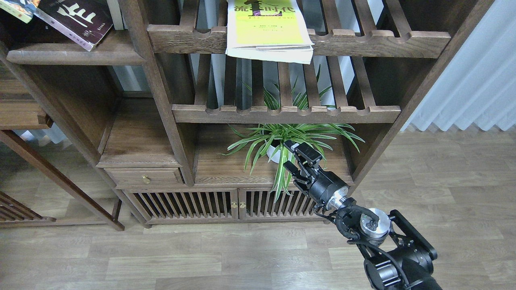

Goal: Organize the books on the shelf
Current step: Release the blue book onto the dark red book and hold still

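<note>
Plank shelf (76, 54), maroon book (76, 20) atop

Looks like a home living room from my head cam: dark wooden bookcase (161, 100) with cabinet doors (225, 205) and a drawer (145, 176), potted spider plant (282, 141), wood-look plank floor (201, 257), pale pleated curtain (471, 80).

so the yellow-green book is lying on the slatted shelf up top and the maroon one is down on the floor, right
Not quite. The head view shows the maroon book up on the solid plank shelf at the upper left, not on the floor. The rest stands: the yellow-green book lies on the upper slatted shelf, overhanging its front rail.
</note>
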Robot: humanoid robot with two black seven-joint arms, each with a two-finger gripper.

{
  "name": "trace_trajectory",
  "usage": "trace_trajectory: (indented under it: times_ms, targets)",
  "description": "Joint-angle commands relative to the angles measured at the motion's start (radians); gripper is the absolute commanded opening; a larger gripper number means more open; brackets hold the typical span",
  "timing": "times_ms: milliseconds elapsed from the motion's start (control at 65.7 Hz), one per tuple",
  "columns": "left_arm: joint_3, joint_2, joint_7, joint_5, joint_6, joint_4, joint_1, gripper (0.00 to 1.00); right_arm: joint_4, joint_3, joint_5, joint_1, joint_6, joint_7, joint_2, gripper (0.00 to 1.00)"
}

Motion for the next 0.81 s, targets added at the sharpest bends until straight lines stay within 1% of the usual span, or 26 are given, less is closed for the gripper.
trace_trajectory:
  times_ms: [0, 305, 381, 396, 609, 792]
  targets:
    - [0.014, -0.052, 0.0, 0.003, 0.0, 0.037, -0.033, 0.03, 0.002, 0.004, 0.0, 0.0, 0.002, 0.0, 0.0, 0.82]
    - [0.048, -0.189, 0.0, 0.039, 0.0, 0.132, -0.125, 0.03, 0.009, 0.006, 0.002, -0.003, 0.008, 0.0, 0.0, 0.82]
    - [0.048, -0.215, 0.0, 0.049, 0.0, 0.163, -0.148, 0.03, 0.008, 0.009, 0.002, -0.003, 0.008, 0.0, 0.0, 0.83]
    - [0.049, -0.225, 0.0, 0.055, 0.0, 0.19, -0.168, 0.03, 0.008, 0.009, 0.002, -0.003, 0.008, 0.0, 0.0, 0.83]
    - [0.068, -0.241, 0.0, 0.057, 0.0, 0.28, -0.225, 0.03, 0.005, 0.009, 0.0, -0.005, 0.008, 0.0, 0.0, 0.83]
    - [0.071, -0.252, 0.0, 0.057, 0.0, 0.298, -0.228, 0.04, 0.003, 0.009, 0.0, -0.002, 0.007, 0.0, 0.0, 0.83]
